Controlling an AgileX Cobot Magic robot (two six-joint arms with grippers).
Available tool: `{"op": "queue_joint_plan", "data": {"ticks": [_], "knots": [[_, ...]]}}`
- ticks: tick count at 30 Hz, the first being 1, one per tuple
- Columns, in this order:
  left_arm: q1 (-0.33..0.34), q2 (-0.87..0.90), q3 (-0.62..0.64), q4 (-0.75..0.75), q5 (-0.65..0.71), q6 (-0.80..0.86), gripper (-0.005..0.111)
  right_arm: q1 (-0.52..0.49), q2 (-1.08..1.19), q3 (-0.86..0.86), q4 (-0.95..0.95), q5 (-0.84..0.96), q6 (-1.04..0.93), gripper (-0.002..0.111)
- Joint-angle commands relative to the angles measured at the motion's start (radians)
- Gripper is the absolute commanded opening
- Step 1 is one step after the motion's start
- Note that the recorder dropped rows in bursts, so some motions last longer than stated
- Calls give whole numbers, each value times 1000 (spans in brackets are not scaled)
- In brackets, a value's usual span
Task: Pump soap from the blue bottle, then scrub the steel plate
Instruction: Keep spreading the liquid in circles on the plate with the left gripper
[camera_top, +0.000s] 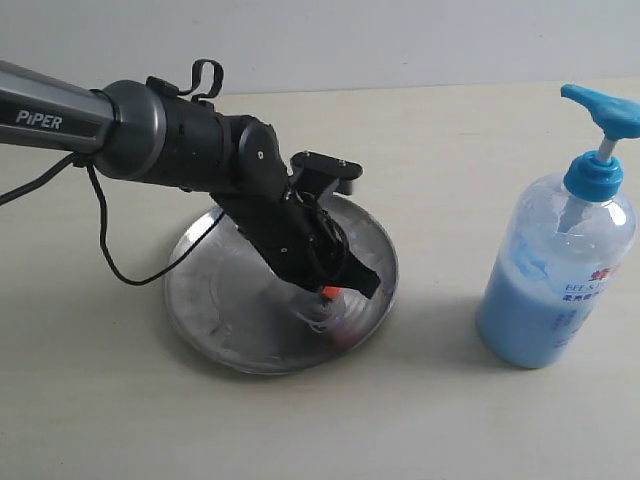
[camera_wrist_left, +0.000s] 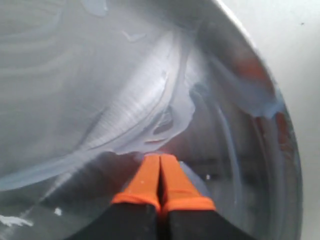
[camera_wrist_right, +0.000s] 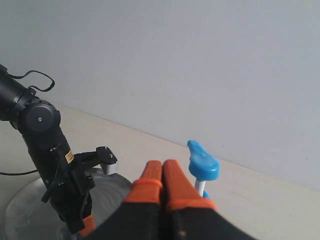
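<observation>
The steel plate (camera_top: 215, 300) lies on the table left of centre. My left gripper (camera_top: 330, 297) points down into its right front part, jaws shut, orange tips on the metal. In the left wrist view the left gripper (camera_wrist_left: 160, 159) is shut with nothing between the pads, touching the steel plate (camera_wrist_left: 75, 75) at the edge of a broad whitish soap (camera_wrist_left: 150, 100) smear. The blue bottle (camera_top: 555, 270) stands upright at the right, apart from the plate. My right gripper (camera_wrist_right: 162, 165) is shut and empty, hanging beside and apart from the bottle's blue pump head (camera_wrist_right: 202, 162).
The left arm's black cable (camera_top: 105, 240) loops over the table beside the plate's left rim. A pale wall (camera_wrist_right: 200, 60) rises behind the table. The left arm (camera_wrist_right: 45, 145) stands over the plate (camera_wrist_right: 112, 192) in the right wrist view.
</observation>
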Motion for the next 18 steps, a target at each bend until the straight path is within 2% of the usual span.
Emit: {"op": "queue_joint_plan", "data": {"ticks": [1,7,10,15,18], "knots": [[15,19,11,131,78,-73,0,-5,-5,3,-8,-13,-8,0],[17,19,11,124,191,-73,0,-5,-5,3,-8,-13,-8,0],[12,19,11,56,224,-69,0,-5,-5,3,-8,-13,-8,0],[12,19,11,-147,196,35,0,-5,-5,3,-8,-13,-8,0],[12,19,11,-150,130,51,0,-5,-5,3,-8,-13,-8,0]]}}
